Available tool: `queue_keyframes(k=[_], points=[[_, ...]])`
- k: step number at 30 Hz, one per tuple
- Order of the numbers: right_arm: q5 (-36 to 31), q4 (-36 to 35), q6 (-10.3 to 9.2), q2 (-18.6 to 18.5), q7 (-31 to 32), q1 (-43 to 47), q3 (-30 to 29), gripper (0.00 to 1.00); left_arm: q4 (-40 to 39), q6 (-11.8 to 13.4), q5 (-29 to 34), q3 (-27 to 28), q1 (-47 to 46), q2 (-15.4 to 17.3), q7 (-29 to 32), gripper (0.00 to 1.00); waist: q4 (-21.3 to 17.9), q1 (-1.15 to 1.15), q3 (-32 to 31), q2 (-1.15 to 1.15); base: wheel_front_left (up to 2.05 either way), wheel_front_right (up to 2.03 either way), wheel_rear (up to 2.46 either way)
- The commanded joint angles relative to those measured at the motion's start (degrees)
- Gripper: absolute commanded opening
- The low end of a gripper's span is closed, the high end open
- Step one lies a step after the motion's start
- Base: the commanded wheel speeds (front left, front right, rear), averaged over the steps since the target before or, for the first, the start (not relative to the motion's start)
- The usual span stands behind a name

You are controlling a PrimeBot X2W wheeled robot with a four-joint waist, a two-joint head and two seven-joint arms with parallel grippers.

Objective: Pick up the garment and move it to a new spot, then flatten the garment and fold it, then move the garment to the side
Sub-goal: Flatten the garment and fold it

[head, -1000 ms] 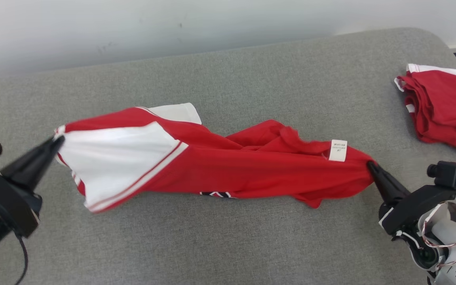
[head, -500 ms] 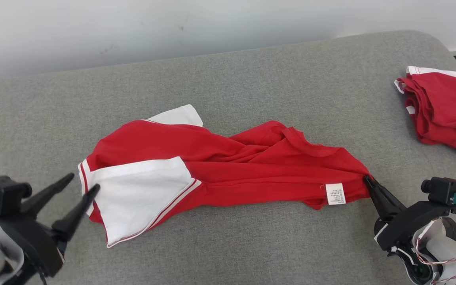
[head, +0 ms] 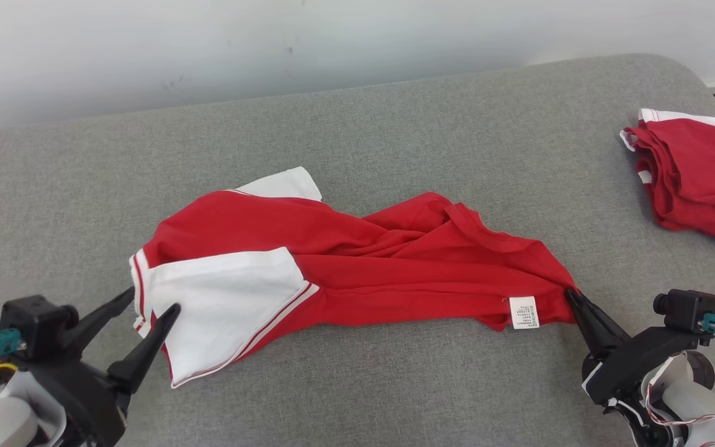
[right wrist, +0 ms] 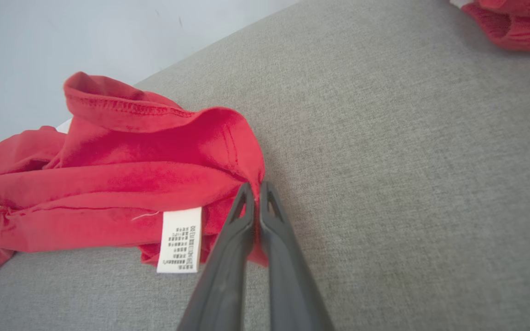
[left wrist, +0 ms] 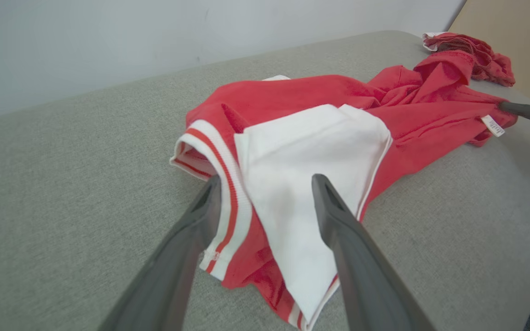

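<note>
The garment (head: pixel 364 261), a red shirt with white panels, lies crumpled and stretched sideways on the grey cushion (head: pixel 395 124). My left gripper (head: pixel 152 301) stands open at its white left end, one finger on each side of the striped hem, holding nothing. From the left wrist, the garment (left wrist: pixel 311 96) lies under and beyond the left gripper (left wrist: pixel 266 179). My right gripper (head: pixel 571 295) is shut on the garment's red right edge, beside a white label (head: pixel 523 312). Seen from the right wrist, the right gripper (right wrist: pixel 256 188) pinches a fold of the garment (right wrist: pixel 122 161).
A second red-and-white garment (head: pixel 699 174) lies bunched at the cushion's far right edge, apart from the first. A pale wall (head: pixel 208 43) runs behind the cushion. Bare grey cushion lies in front of and behind the garment.
My left gripper has opened and let go of the white end, which dropped flat onto the cushion. Both grippers have come lower and nearer. The right grip holds.
</note>
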Motion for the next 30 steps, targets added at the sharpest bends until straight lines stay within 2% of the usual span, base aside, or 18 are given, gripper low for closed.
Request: queue_keyframes(k=[1,4,6,7,10,15,21,24,25,26,28,29,30], points=[[-0.3,0.0,-0.07,0.1,-0.3,0.4,0.2,0.00,0.2,0.3,0.4,0.1,-0.6,-0.3,-0.3,1.00,0.0,0.00,0.0,0.00,0.00,0.00,0.00],[0.0,0.0,-0.07,0.1,-0.3,0.3,0.5,0.00,0.7,1.1,2.6,-0.1,-1.6,-0.8,-0.5,1.00,-0.2,0.00,0.1,0.00,0.00,0.00,0.00],[0.2,0.0,-0.07,0.0,-0.3,0.0,0.8,0.00,1.0,2.7,4.4,0.3,-2.4,-1.1,-0.7,1.00,-0.4,0.00,0.1,0.00,0.00,0.00,0.00],[0.5,0.0,-0.07,-0.1,-0.3,-0.2,1.1,0.00,1.2,5.3,7.0,0.9,-3.3,-0.9,-1.0,1.00,-0.6,0.00,0.2,0.00,0.00,0.00,0.00],[0.8,-0.1,-0.07,-0.2,-0.3,-0.4,1.3,0.00,-0.5,7.7,9.7,2.4,-3.6,-1.1,-1.4,1.00,-1.0,0.00,0.4,0.00,0.00,0.00,0.00],[1.1,-0.1,-0.07,-0.1,-0.3,-0.8,1.2,0.00,-3.1,7.5,9.1,2.8,-0.8,-0.5,-1.4,1.00,-1.6,0.00,0.9,0.00,0.00,0.00,0.00],[1.1,-0.1,-0.07,0.2,-0.3,-0.9,1.0,0.00,-1.9,8.4,6.9,2.7,0.6,-0.7,0.5,1.00,-1.7,0.00,1.3,0.00,0.00,0.00,0.00],[1.1,-0.2,-0.07,0.2,-0.3,-1.0,1.0,0.00,-1.6,8.0,6.7,2.6,0.2,-1.2,0.6,1.00,-1.6,0.00,1.4,0.00,0.00,0.00,0.00],[1.1,-0.2,-0.07,0.2,-0.3,-1.1,0.9,0.00,-1.5,7.5,6.9,2.4,0.0,-1.3,0.6,0.97,-1.6,0.00,1.5,0.00,0.00,0.00,0.00],[1.0,-0.3,-0.07,0.2,-0.3,-1.1,0.9,0.00,-1.4,7.3,6.5,2.4,-0.1,-1.5,0.6,0.67,-1.6,0.00,1.5,0.00,0.00,0.00,0.00],[1.0,-0.3,-0.07,0.1,-0.3,-1.1,0.9,0.00,-1.0,7.0,6.9,2.1,-0.4,-1.7,0.7,0.16,-1.6,0.00,1.5,0.00,0.00,0.00,0.00],[0.9,-0.3,-0.07,0.1,-0.3,-1.1,0.8,0.00,-0.9,6.7,7.3,1.9,-0.6,-1.8,0.6,0.00,-1.6,0.00,1.5,0.00,0.00,0.00,0.00],[0.9,-0.3,-0.07,0.1,-0.3,-1.2,0.8,0.00,-0.8,6.7,7.8,1.9,-0.7,-1.9,0.4,0.00,-1.6,0.00,1.5,0.00,0.00,0.00,0.00]])
